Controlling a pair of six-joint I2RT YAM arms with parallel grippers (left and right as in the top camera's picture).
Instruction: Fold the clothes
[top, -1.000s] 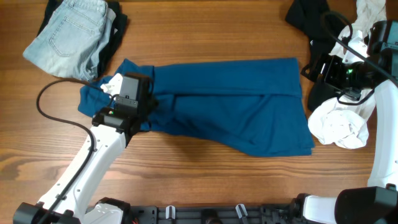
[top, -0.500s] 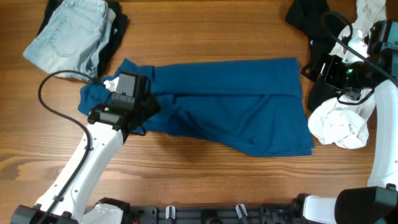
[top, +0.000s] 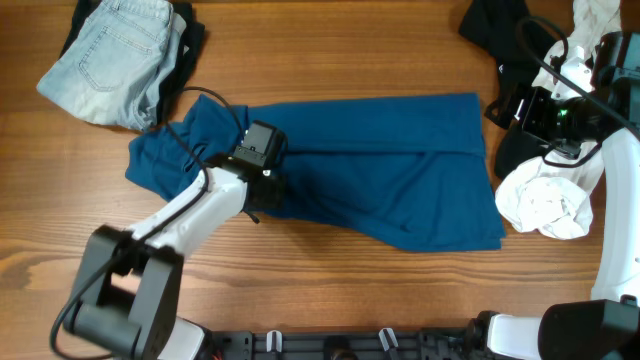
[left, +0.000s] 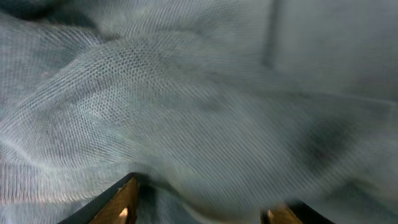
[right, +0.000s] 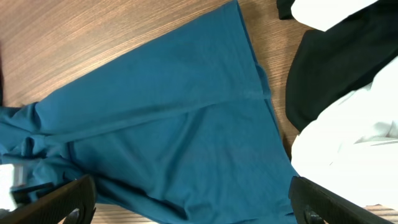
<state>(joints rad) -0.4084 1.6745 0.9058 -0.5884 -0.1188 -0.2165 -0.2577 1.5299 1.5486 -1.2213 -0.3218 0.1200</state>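
Note:
A blue shirt lies spread across the middle of the wooden table, with folds along its length and a rumpled left end. My left gripper is low on the shirt's left part. In the left wrist view its fingers stand wide apart, with blue fabric bulging between them and filling the frame. My right gripper hovers off the shirt's upper right corner. In the right wrist view its fingers are open and empty, high above the shirt.
Folded light jeans lie on dark clothing at the back left. A crumpled white garment lies at the right of the shirt, and a black garment and another white one at the back right.
My left gripper has moved right, from the shirt's left end toward its middle, and the left end now lies uncovered. The right arm has not moved.

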